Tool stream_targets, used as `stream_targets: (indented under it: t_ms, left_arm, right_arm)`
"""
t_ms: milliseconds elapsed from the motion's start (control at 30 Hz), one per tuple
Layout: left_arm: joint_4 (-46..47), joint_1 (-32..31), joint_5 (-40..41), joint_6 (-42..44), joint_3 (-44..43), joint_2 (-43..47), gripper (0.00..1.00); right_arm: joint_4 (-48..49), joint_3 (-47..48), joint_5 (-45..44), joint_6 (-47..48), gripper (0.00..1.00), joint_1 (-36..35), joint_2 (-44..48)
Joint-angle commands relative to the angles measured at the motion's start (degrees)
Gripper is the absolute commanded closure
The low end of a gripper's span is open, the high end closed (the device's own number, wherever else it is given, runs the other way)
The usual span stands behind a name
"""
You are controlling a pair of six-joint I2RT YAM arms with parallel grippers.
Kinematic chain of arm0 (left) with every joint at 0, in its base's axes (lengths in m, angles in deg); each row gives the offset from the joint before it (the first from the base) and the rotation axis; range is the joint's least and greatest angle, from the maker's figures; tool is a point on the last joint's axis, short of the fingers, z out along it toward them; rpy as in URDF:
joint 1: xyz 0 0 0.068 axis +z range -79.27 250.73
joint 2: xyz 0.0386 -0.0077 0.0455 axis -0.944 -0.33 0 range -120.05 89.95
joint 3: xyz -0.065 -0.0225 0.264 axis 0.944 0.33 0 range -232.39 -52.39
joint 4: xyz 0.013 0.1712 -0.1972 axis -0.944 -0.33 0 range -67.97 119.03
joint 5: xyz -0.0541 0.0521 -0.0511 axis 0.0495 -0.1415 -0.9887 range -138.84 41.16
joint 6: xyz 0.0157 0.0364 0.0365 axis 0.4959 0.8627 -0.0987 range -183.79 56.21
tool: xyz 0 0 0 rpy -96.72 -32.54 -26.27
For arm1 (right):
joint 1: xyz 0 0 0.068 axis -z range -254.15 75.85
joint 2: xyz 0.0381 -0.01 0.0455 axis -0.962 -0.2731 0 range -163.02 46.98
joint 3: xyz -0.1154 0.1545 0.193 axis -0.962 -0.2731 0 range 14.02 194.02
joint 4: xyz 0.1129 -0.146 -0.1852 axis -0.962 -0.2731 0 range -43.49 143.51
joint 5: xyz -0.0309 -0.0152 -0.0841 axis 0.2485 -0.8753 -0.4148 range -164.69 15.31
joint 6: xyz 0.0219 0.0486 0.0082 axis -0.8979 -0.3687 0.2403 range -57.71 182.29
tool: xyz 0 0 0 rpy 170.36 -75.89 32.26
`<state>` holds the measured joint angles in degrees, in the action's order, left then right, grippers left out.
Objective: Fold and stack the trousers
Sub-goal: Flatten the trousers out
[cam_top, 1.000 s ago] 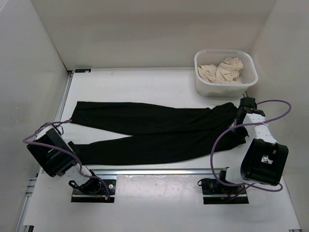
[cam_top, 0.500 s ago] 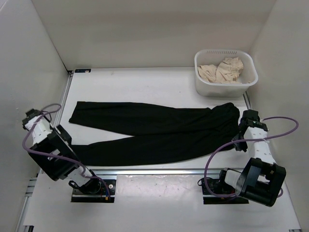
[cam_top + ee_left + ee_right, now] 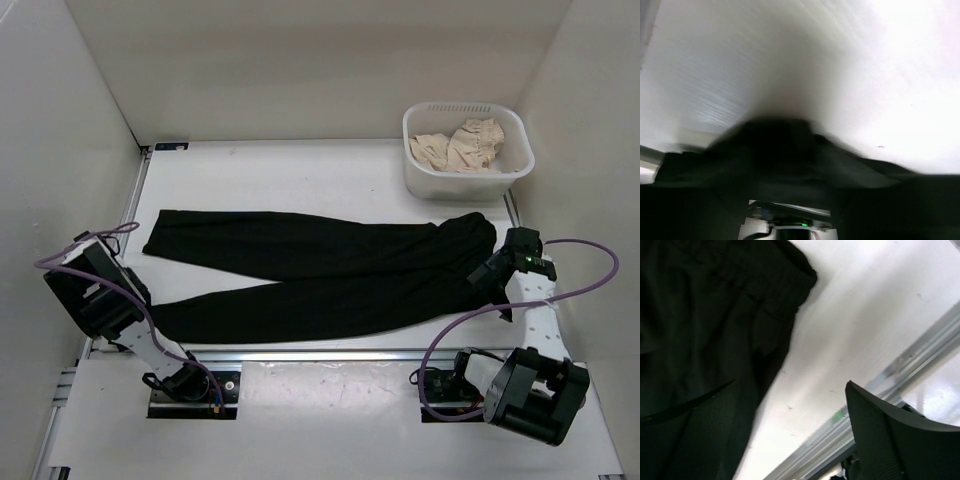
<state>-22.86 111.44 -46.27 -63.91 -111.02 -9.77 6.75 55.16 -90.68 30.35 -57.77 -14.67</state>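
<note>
The left claw [image 3: 132,292] sits low over the worktop [image 3: 300,170]. Its own camera shows only a dark blur over white, so I cannot tell how wide it stands. Just right of it lies the cuff end of the near leg of the trousers [image 3: 320,270]; whether they touch I cannot tell.

The trousers lie spread flat between the two claws. Both legs run toward the left claw, the far leg ending beyond it, and the waist is at the right claw [image 3: 790,385].

The right claw is wide, nothing gripped. One finger [image 3: 695,440] is over the black fabric at the waist and the other [image 3: 890,440] over bare worktop. Beyond this claw stands a white basket [image 3: 450,185] with a beige cloth [image 3: 460,145] in it, close to the waist but apart from it.
</note>
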Motion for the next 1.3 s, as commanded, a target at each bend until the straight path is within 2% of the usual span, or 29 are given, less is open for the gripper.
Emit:
stream_targets:
  t_ms: [0, 67, 167, 267, 367, 400, 433, 467, 667, 867, 900, 933, 967, 1033, 1067, 1100, 1167, 1200, 1267]
  left_arm:
    - [4.96, -0.02, -0.63, 0.12, -0.61, -2.92, 0.64]
    - [4.97, -0.02, -0.63, 0.12, -3.41, -4.07, 0.86]
    - [4.97, -1.15, -2.04, 0.12, -6.66, -4.08, 0.86]
    - [4.44, -2.82, -2.57, 0.12, -9.65, -4.08, 0.86]
    - [3.74, -4.32, -3.18, 0.12, -12.20, -4.69, 0.86]
    - [3.74, -4.32, -3.18, 0.12, -12.82, -5.47, 0.86]
    - [3.74, -4.93, -3.18, 0.12, -13.61, -5.48, 0.86]
    - [3.74, -4.94, -3.18, 0.12, -15.27, -6.44, 0.86]
    - [3.74, -6.60, -4.23, 0.12, -21.34, -9.44, 0.86]
    - [3.74, -8.62, -3.71, 0.12, -25.91, -12.24, 0.86]
    - [3.74, -8.63, -3.10, 0.12, -25.92, -12.77, 0.73]
    - [3.74, -9.24, -3.10, 0.12, -26.44, -13.30, 0.67]
    - [3.21, -9.24, -3.10, 0.12, -26.45, -13.31, 0.65]
    - [3.21, -9.24, -2.48, 0.12, -24.96, -12.43, 0.60]
    - [3.21, -9.24, -2.48, 0.12, -24.34, -11.82, 0.60]
    - [3.21, -9.24, -2.48, 0.12, -23.82, -11.29, 0.60]
    - [3.21, -9.24, -2.48, 0.12, -23.28, -11.28, 0.66]
    - [3.21, -9.24, -2.48, 0.12, -23.28, -11.28, 0.70]
    - [3.21, -9.24, -1.96, 0.12, -22.06, -11.28, 0.71]
  right_arm:
    - [2.38, 1.22, 3.59, 0.22, 0.08, 0.05, 1.62]
    - [3.78, 0.70, 4.82, -0.39, 0.08, 0.05, 1.10]
    - [6.50, -0.80, 5.44, -1.02, 0.11, 0.05, -1.01]
    - [8.44, -1.51, 6.06, -2.68, 0.25, 0.05, -5.74]
    - [7.92, -1.51, 2.46, -4.17, 0.58, 0.05, -9.44]
    - [6.96, -1.51, 1.58, -4.79, 0.82, 0.05, -10.06]
    - [5.56, -0.72, 0.36, -5.40, 0.94, 0.05, -10.07]
    - [2.50, -0.72, -1.14, -6.02, 1.00, 0.05, -10.07]
    - [-3.41, 1.30, -7.21, -7.60, 1.00, 0.76, 0.27]
    - [-7.11, 1.14, -7.74, -8.22, 1.00, 1.28, 4.25]
    - [-7.11, 0.43, -7.74, -8.22, 1.00, 1.28, 4.25]
    - [-6.50, -0.18, -7.13, -8.22, 1.00, 1.28, 3.65]
    - [-5.54, -0.71, -5.82, -6.48, 0.86, 1.28, 3.64]
    - [-0.56, -0.72, 3.30, -3.49, 0.67, 1.28, 4.16]
    - [1.13, -0.72, 6.38, -2.34, 0.54, 1.28, 4.86]
    - [2.54, -0.72, 8.67, -1.03, 0.32, 0.50, 5.48]
    - [4.04, -0.72, 10.45, -1.02, 0.19, -0.46, 6.10]
    - [4.74, -0.19, 10.45, -1.62, 0.16, -1.17, 6.10]
    - [4.75, -0.19, 10.45, -2.68, 0.15, -1.18, 3.91]
